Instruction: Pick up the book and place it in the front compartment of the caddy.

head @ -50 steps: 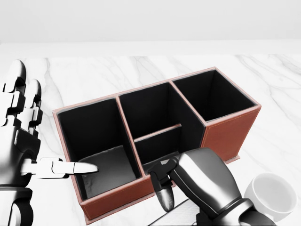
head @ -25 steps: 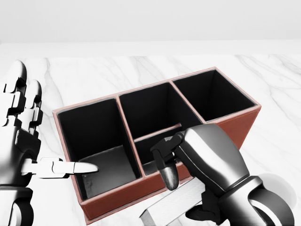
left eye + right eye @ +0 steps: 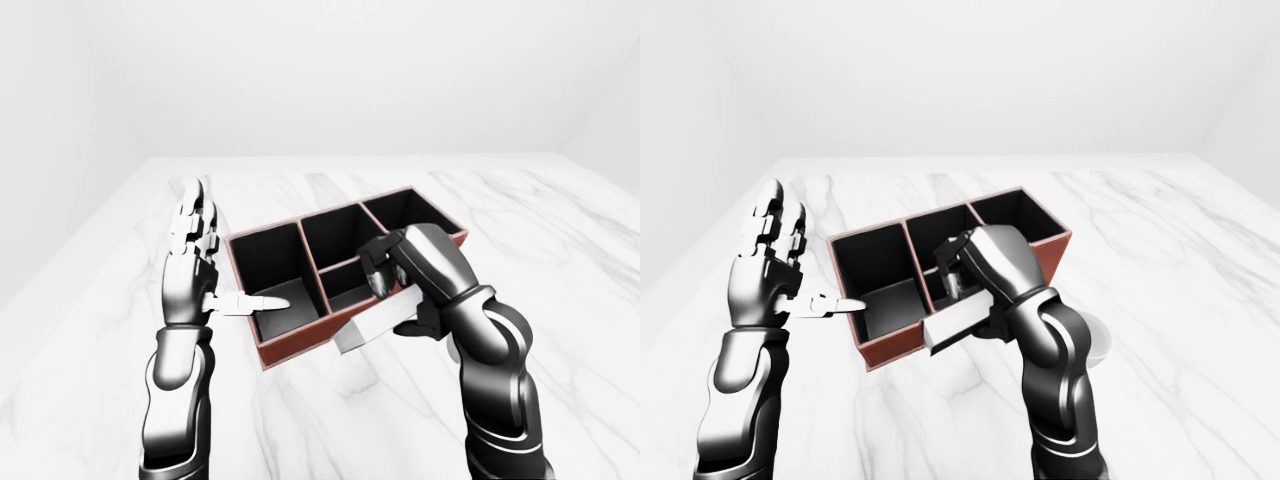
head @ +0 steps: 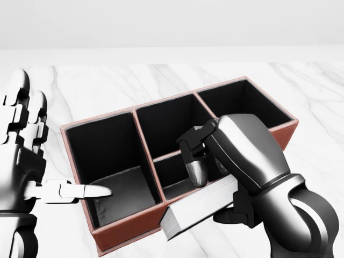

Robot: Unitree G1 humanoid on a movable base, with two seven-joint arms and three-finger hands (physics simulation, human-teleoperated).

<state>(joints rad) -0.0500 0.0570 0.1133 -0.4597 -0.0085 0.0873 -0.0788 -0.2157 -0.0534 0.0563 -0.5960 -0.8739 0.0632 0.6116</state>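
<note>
Left-eye view. Marble tabletop under a plain white wall. Red-brown caddy with black lining, set at a slant near the view's centre: three bays in a row, the middle bay split by a low divider into two smaller compartments. Left hand upright at the caddy's left end, released, fingers straight and close together, thumb tip stretched over the rim of the left bay. Right hand clenched round a grey book, held tilted just above the caddy's lower wall, beside the lower middle compartment.

Head view. Caddy seen from above; left bay, far middle compartment and right bay dark inside. Left hand at the left edge, palm flat, thumb pointed right across the left bay's rim. Right hand above the lower middle compartment, one finger curled down over the book's top. Book slanted, page edges pale, lower-left corner overlapping the caddy's near wall; contact with that wall not determinable.

Right-eye view. Same arrangement, shifted left. Book gripped in the right hand, across the caddy's lower rim. Rim of a white cup partly hidden behind the right forearm.
</note>
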